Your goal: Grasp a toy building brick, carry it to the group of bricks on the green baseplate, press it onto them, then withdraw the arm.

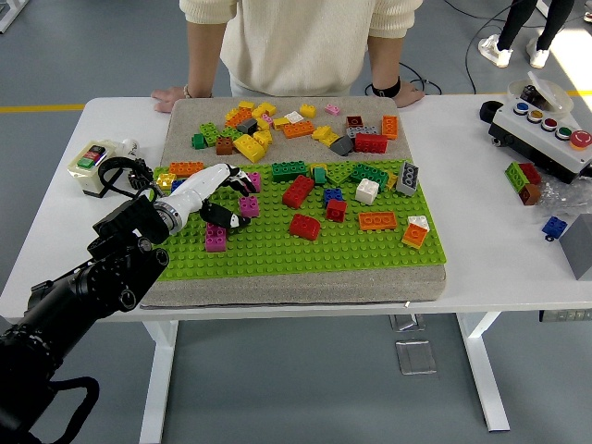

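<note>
Your left arm comes in from the lower left corner, its dark bulk covering the near left corner of the grey mat (185, 125) and part of the desk (499, 250) edge. The left hand (220, 192) is over the left part of the green baseplate (314, 252), pale on the back with dark fingers (242, 176) curled loosely downward. You cannot tell from this height whether those fingers pinch anything; a magenta brick shows clearly between them, and what lies under the palm is hidden. Another magenta brick (248, 205) sits just beside the fingertips, touching or nearly so, and a third magenta brick (215, 237) stands just below the hand on the plate. An orange brick (186, 168) lies just above the wrist. The main group of bricks (342, 190) spreads across the middle and right of the baseplate, with a red brick (304, 227) near the centre, apart from the hand. A loose pile of bricks (277, 125) rests on the bare mat beyond the plate. Your right hand is out of view. A person (301, 42) stands at the far side, cut off at the top edge, with one hand (169, 96) flat on the desk and the other hand (407, 93) also resting there, neither touching a brick.
</note>
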Controlling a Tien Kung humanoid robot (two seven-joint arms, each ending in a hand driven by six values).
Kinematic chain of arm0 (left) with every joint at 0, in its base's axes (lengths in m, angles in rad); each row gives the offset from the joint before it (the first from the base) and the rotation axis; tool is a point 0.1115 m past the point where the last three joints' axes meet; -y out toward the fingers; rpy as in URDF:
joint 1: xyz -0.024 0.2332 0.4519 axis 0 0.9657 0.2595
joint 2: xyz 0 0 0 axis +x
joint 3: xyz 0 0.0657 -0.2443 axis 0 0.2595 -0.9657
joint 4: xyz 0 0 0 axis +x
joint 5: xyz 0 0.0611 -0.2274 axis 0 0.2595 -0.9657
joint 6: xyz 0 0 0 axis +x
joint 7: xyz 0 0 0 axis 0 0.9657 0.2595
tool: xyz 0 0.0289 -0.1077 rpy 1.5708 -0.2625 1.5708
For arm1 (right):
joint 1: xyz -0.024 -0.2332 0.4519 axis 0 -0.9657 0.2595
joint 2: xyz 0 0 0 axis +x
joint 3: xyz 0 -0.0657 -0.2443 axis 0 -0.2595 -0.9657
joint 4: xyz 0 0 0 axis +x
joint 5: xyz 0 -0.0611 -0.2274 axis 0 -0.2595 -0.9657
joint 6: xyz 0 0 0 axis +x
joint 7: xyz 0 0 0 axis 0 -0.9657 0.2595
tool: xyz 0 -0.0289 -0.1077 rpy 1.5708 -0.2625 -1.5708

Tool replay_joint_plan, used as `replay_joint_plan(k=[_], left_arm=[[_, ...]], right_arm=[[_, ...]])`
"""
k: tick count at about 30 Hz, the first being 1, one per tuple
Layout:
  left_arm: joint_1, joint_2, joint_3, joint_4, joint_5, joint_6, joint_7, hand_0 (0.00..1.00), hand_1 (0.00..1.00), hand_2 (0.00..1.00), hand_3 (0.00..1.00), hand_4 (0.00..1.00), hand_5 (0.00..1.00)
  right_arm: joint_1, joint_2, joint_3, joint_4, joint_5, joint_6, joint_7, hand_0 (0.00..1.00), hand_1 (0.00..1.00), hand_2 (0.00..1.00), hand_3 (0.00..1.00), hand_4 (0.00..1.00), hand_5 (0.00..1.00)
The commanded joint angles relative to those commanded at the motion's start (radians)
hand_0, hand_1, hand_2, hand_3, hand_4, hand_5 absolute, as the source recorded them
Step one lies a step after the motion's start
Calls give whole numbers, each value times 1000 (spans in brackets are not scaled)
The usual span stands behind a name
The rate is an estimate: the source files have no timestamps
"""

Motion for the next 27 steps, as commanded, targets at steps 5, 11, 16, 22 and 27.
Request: replay_joint_plan(k=[5,11,16,22,27], left_arm=[[-3,0,7,12,-14,5,-3,745,693,590,577,882,15],[-8,0,19,31,-34,10,-7,743,689,589,577,880,10],[-9,0,24,36,-44,13,-10,737,675,588,568,859,2],[-9,0,19,28,-54,7,-12,731,661,586,561,843,4],[-7,0,10,12,-63,-9,-11,732,669,590,565,863,13]], right_arm=[[1,0,-2,0,-1,0,0,752,674,725,656,910,487],[1,3,-6,0,-2,0,0,751,674,725,656,910,487],[0,2,-4,0,-3,1,-2,751,674,724,656,911,486],[1,2,-1,0,-2,0,-1,752,675,724,658,912,486],[1,3,0,0,-3,0,0,752,674,724,658,912,486]])
